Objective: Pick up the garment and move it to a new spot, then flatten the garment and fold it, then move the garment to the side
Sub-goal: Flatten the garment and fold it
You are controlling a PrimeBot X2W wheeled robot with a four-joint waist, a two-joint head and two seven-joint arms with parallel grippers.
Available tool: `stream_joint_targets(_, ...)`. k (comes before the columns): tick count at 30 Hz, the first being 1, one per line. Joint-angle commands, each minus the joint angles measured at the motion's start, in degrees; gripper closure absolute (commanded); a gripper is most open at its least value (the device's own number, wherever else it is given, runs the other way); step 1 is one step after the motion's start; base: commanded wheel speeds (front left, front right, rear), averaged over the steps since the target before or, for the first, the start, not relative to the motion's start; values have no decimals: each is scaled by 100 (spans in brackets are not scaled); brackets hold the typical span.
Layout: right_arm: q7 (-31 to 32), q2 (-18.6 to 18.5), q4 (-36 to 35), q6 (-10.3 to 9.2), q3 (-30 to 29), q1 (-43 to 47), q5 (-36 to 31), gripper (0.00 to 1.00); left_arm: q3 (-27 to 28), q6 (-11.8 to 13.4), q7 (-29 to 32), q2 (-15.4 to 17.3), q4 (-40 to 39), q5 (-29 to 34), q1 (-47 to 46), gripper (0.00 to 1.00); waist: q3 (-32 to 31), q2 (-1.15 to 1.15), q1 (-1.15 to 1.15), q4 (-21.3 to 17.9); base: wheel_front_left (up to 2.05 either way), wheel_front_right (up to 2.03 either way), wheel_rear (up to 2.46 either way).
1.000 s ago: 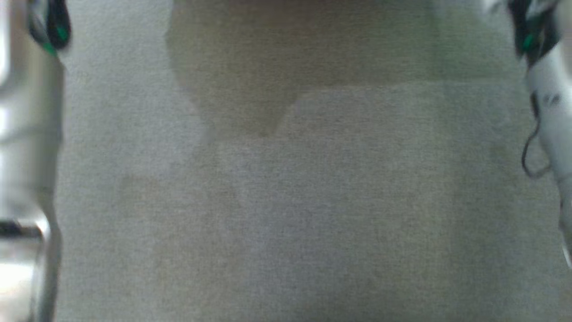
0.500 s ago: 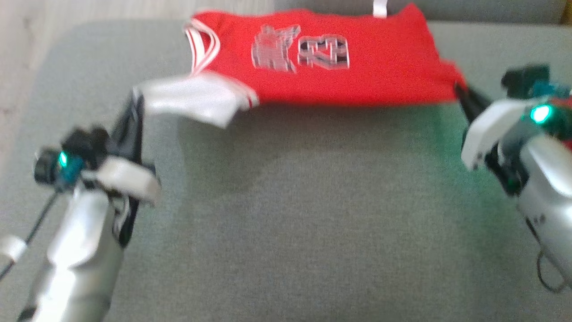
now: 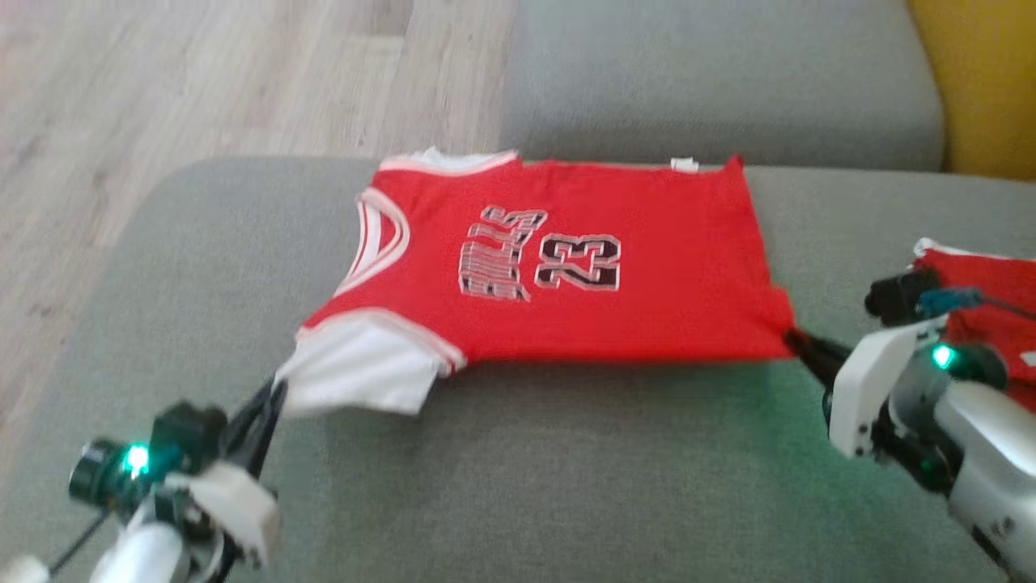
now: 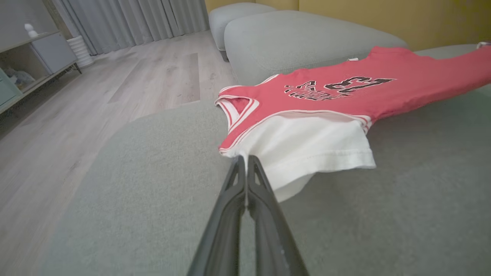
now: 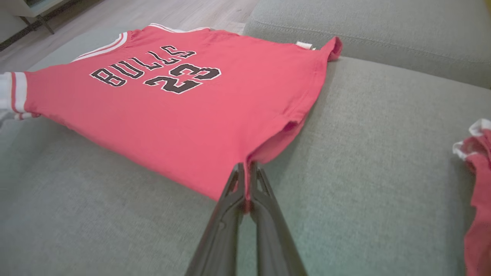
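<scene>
A red jersey (image 3: 558,267) with white sleeves and "BULLS 23" print lies spread on the grey sofa seat (image 3: 526,486), neck toward the left. My left gripper (image 3: 279,389) is shut on the near white sleeve (image 4: 307,149), with its tip (image 4: 244,159) pinching the sleeve's edge. At the jersey's near hem corner my right gripper (image 3: 791,340) is shut on the red fabric (image 5: 184,115), the pinch (image 5: 245,166) lifting that corner slightly. The near edge hangs taut between both grippers.
A second red garment (image 3: 987,300) lies at the right, behind my right wrist, and shows as a red garment (image 5: 477,184) at the right edge. A grey cushion (image 3: 712,81) stands behind. Wooden floor (image 3: 162,105) lies left, a yellow wall (image 3: 987,81) right.
The head camera has tilted up from bare sofa fabric to the whole jersey. Both grippers stay shut on its near edge and the jersey now lies lower and flatter.
</scene>
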Motion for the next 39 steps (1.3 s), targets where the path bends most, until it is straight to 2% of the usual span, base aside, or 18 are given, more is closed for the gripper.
stream_joint_targets(1,5,-203,-140,-4,1,-39,62,100,266,75,10,246,-242,-27,-207,100,-104,0,1,-46,0,0,0)
stream_joint_targets(10,668,-768,-1194,-4,370,618,859,100,346,570,853,741,-1966,-140,1055,100,-257,0,1,-83,0,0,0)
stream_joint_targets(13,742,-920,-1469,-4,361,675,958,100,415,691,1016,838,-2295,-171,1182,100,-226,0,1,-97,0,0,0)
stream_joint_targets(17,752,-944,-1563,-4,256,565,950,100,452,768,1164,893,-2460,-149,1065,100,-137,0,1,-122,0,0,0)
stream_joint_targets(20,796,-880,-1535,-4,192,442,916,100,407,741,1284,896,-2439,-112,849,100,-46,0,1,-141,0,0,0)
stream_joint_targets(31,1180,-427,-1243,-4,25,-74,852,100,190,365,1729,984,-1773,6,-225,100,330,0,1,-324,0,0,0)
stream_joint_targets(39,1258,-188,-854,-4,-154,-484,772,100,-63,99,1824,852,-900,140,-1458,100,681,0,1,-400,0,0,0)
